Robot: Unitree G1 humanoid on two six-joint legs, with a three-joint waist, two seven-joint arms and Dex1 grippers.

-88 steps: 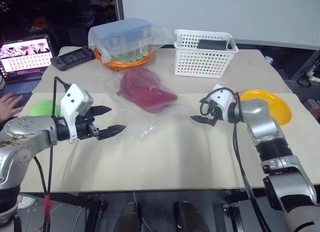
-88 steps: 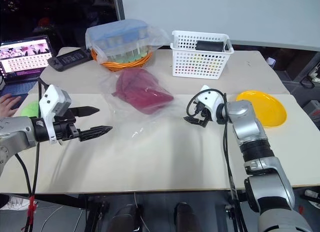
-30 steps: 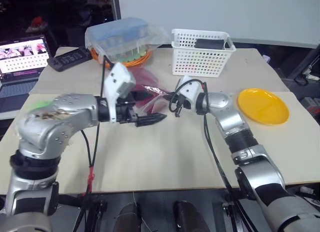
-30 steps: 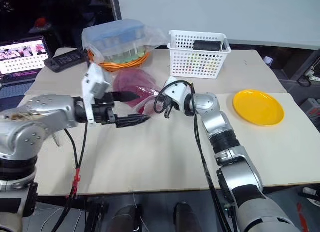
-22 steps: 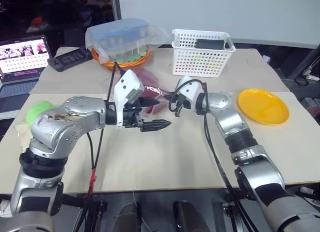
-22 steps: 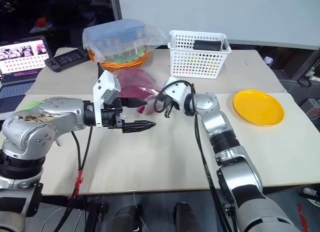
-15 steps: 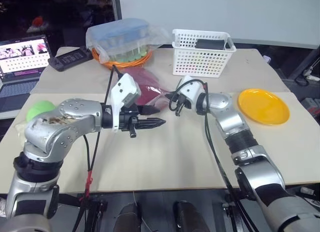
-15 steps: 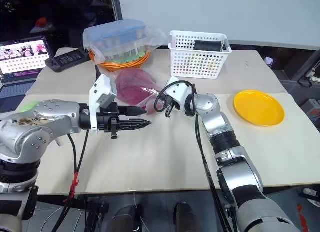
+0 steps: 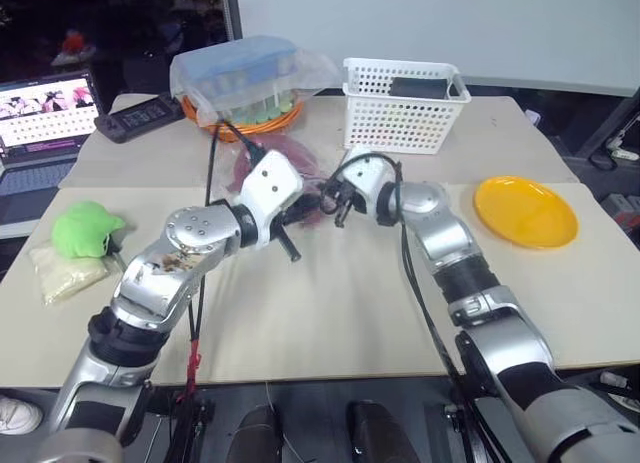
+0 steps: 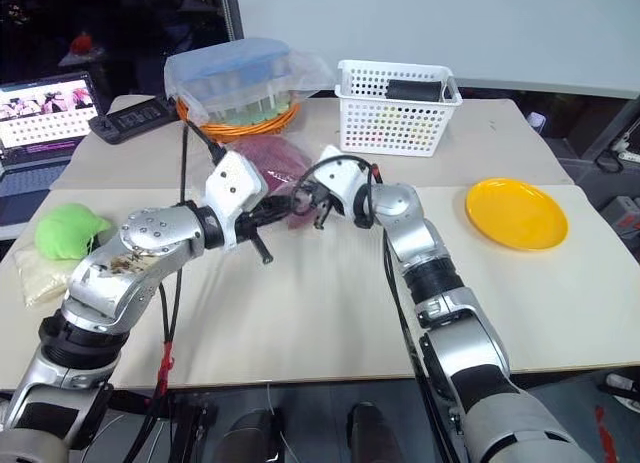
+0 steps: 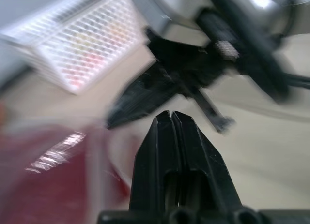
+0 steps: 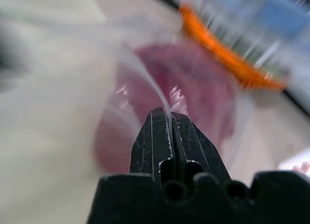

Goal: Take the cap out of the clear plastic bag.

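the left claw [image 9: 310, 207] has its fingers pressed together right at the near edge of the bag [image 12: 140, 83], though whether it has pinched plastic, i cannot tell; just to its right the right claw [image 12: 169, 118] is closed on a fold of the bag's film, with the cap [image 12: 193, 83] inside the bag just beyond its tips; the step looks like opening the bag's mouth, and next the two claws likely need to pull apart so one can reach the cap
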